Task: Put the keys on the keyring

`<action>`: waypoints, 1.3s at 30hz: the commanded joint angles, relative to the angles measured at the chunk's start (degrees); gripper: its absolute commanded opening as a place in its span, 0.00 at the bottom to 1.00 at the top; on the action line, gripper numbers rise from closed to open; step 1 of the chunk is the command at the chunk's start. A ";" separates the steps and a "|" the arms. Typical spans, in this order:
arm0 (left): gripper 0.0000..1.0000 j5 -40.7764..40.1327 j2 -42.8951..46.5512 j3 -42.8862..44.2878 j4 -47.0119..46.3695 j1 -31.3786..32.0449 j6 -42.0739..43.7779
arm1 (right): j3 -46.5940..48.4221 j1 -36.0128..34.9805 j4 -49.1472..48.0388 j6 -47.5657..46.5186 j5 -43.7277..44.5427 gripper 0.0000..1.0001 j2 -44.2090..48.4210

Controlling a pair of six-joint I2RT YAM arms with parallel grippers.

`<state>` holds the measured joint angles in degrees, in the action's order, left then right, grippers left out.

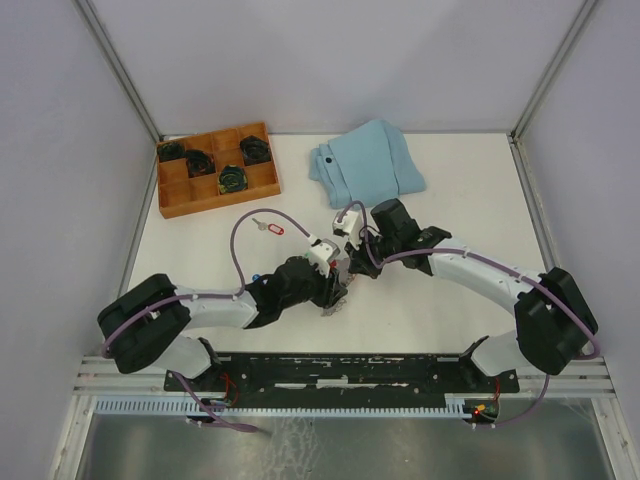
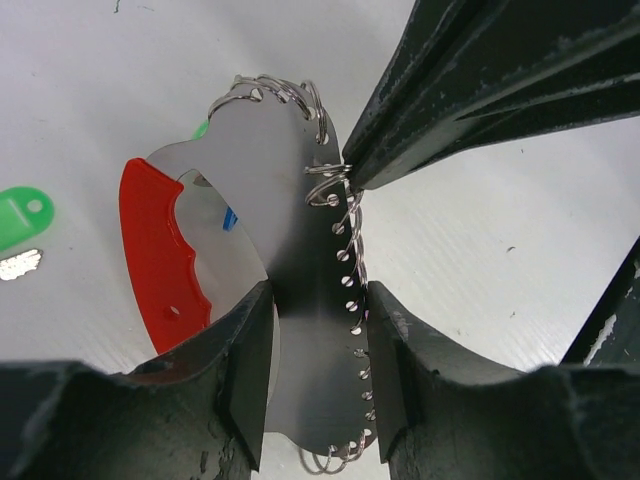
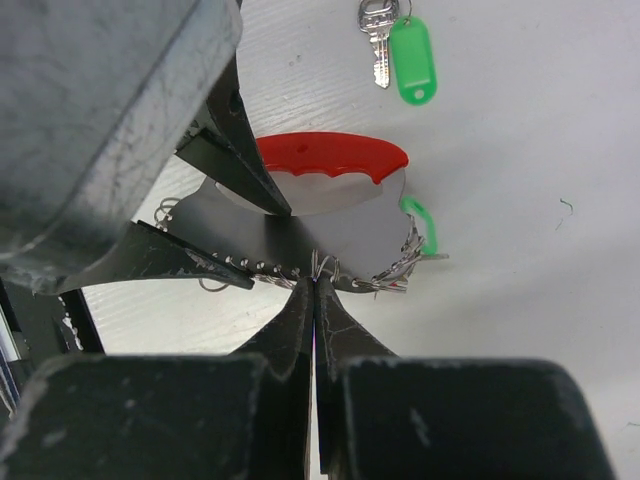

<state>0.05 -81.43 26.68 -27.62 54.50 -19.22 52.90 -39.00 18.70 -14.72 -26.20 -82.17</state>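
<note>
Scuffed black fingers (image 2: 240,380) of the left hand (image 2: 318,345) fill the foreground, partly open across the width of the keyring (image 2: 270,200). It is a flat grey metal crescent with a glossy red plastic grip on its inner curve and a row of small holes carrying springy silver wire loops along its outer edge. The ring is held over the white worktop (image 1: 450,200), at the middle where the two arms meet. From the opposite side the right hand (image 3: 315,285) has its tapered tips pressed fully together on one wire loop (image 2: 325,185) near the middle of the row. Neither hand holds a key, so the step in hand looks to be steadying the ring and picking out a loop to receive one. A small green tag (image 3: 420,225) hangs among the loops at one end; whether it is threaded cannot be told. Next, by this reading, the loop must be prised apart without bending, and a hand freed to fetch a key. A green-tagged key (image 3: 400,50) lies flat just beyond the ring, and a red-tagged key (image 1: 270,228) lies farther off, toward a wooden tray (image 1: 170,205) of compartments and a folded light-blue cloth (image 1: 365,160).
</note>
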 commanded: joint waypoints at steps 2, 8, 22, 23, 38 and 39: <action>0.44 -0.14 -1.89 2.11 -2.47 0.09 2.17 | -0.03 -0.33 -5.15 2.20 -0.62 0.01 2.12; 0.51 0.48 -2.96 2.21 -3.67 0.15 0.80 | -0.95 -0.29 -7.48 3.99 -0.76 0.01 2.19; 0.75 9.36 2.39 -1.15 -6.11 -6.95 -4.50 | -2.33 -0.28 -8.92 4.00 -1.60 0.01 3.25; 0.75 11.17 2.15 -1.37 -6.84 -7.85 -5.32 | -2.31 -0.35 -9.04 4.03 -1.80 0.01 3.23; 0.73 24.82 -4.53 -1.17 -13.65 -12.39 -12.57 | -2.62 -0.31 -9.59 3.63 -3.20 0.01 3.52; 0.73 25.35 -5.18 -1.08 -13.80 -12.66 -13.02 | -2.71 -0.29 -9.64 3.58 -3.46 0.01 3.63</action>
<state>20.99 -84.79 24.67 -37.39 42.81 -28.56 50.15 -39.00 12.49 -11.20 -27.59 -80.55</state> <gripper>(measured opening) 0.734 0.012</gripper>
